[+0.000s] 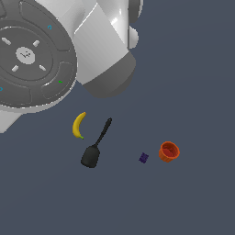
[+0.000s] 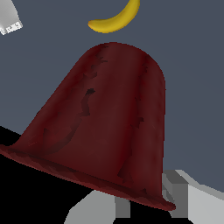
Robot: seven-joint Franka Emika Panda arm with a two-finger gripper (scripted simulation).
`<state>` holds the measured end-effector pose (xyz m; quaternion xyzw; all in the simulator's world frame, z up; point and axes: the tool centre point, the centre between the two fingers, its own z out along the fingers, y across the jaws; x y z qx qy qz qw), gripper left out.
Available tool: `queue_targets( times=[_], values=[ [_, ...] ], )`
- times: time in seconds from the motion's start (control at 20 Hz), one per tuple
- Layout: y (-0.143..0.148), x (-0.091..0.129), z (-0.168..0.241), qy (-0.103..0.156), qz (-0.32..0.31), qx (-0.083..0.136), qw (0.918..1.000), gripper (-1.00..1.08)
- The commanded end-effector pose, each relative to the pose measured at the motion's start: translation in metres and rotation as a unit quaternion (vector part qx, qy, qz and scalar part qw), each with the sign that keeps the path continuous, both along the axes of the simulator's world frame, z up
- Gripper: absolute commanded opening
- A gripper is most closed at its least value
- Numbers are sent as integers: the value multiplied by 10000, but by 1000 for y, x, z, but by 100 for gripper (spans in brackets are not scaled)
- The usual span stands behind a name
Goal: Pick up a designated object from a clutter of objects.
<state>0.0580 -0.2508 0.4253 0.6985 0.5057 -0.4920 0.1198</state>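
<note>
Your dark red cup [image 2: 109,127] fills the wrist view, pressed up close to the camera with its flared rim toward the lens and its rounded closed end pointing away. Light grey gripper [image 2: 144,205] parts show just behind that rim, touching or nearly touching it, but you cannot tell from these pictures whether the fingers are clamped on the cup or standing apart. Beyond the cup's far end, the yellow banana [image 2: 116,19] lies on the dark blue-grey floor [image 2: 197,65].

In the exterior view you will not find the dark red cup at all; the big white and grey arm [image 1: 69,50] covers the upper part of the exterior view's left and hides whatever sits beneath it.

Take the black spatula [image 1: 95,145] as your landmark. The banana [image 1: 79,125] lies just beside its handle, toward the exterior view's left. The tiny purple block [image 1: 143,158] sits well apart from the spatula's blade, toward the exterior view's right, and the orange cup [image 1: 169,151] stands near the block, farther out on that same side, open mouth up. None of these touch one another.
</note>
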Motion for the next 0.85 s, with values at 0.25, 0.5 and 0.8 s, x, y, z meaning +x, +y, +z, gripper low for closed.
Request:
queue_targets(
  times=[0.25, 0.5, 0.8],
  values=[
    [-13, 9, 19, -11, 7, 0, 10000, -100],
    [-17, 11, 24, -12, 10, 2, 10000, -100],
    [-18, 12, 25, -12, 10, 2, 10000, -100]
  ],
)
